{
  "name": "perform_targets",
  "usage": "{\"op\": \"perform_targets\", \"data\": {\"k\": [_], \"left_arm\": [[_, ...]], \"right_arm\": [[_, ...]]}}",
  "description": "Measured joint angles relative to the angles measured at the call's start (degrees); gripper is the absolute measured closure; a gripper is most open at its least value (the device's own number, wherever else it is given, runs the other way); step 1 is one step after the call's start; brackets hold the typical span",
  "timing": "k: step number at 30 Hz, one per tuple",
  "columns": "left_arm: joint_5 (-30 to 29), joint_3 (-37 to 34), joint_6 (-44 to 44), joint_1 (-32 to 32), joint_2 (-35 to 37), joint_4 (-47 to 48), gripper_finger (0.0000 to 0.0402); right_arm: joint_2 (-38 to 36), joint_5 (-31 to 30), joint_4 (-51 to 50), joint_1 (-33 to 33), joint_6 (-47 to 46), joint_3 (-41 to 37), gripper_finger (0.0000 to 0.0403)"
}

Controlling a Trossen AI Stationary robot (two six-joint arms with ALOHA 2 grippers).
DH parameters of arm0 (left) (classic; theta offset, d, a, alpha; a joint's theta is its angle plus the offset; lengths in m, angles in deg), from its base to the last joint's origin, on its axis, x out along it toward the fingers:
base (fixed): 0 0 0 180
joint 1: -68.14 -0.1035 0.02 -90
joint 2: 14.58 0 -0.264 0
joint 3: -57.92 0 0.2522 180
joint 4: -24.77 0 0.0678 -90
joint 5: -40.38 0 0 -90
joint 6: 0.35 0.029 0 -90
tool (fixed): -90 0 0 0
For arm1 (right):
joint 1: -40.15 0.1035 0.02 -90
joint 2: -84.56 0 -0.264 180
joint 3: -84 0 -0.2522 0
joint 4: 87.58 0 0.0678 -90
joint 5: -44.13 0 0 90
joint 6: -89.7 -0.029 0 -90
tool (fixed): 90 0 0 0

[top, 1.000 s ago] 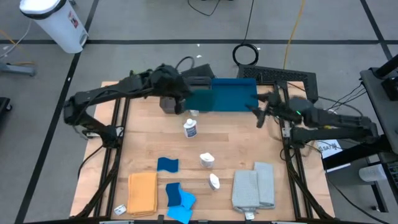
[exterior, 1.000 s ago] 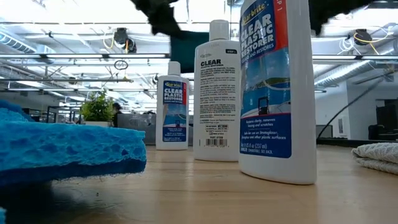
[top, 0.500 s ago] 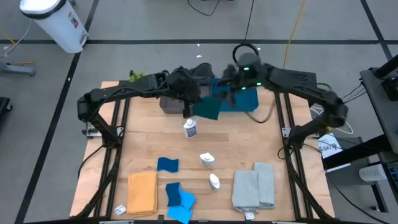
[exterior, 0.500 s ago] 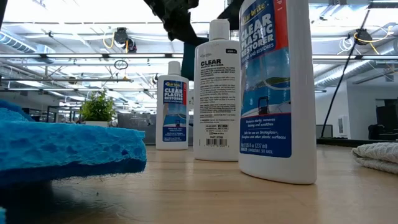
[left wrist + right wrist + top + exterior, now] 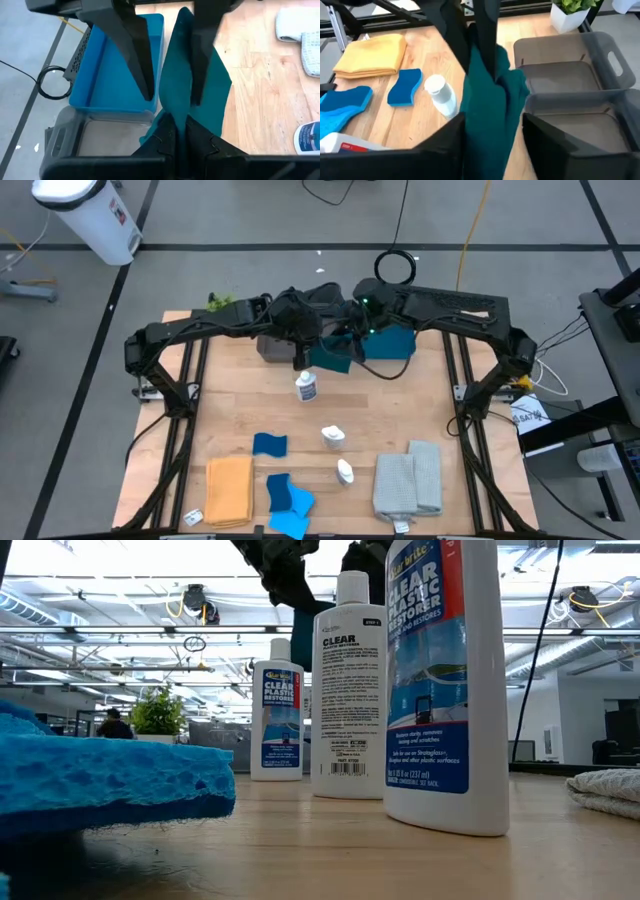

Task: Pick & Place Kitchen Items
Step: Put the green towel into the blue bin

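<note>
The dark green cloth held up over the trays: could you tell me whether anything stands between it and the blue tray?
One finger of the right gripper does. The dark green cloth hangs from the left gripper, shut on it, with the right gripper around its other end. The blue tray lies open right beside it; its visible floor is bare.

The high camera looks straight down on the whole bench (image 5: 370,420), while the low camera sits at bench level, very near the white bottles (image 5: 445,690), and faces the room behind. Both wrist cameras look closely, from opposite sides, at the same dark green cloth (image 5: 192,100).
</note>
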Motion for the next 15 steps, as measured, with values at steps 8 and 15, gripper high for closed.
{"op": "perform_targets", "data": {"k": [8, 15], "left_arm": [[-2.28, 0.00, -2.44, -0.04, 0.14, -1.85, 0.0358], [-10.68, 0.07, -4.59, -2.62, 3.60, -1.45, 0.0301]], "right_arm": [[-0.63, -0.10, -1.34, -0.18, 2.89, -0.02, 0.0393], [-2.82, -2.24, -6.48, -2.68, 1.02, 0.00, 0.0400]]}}
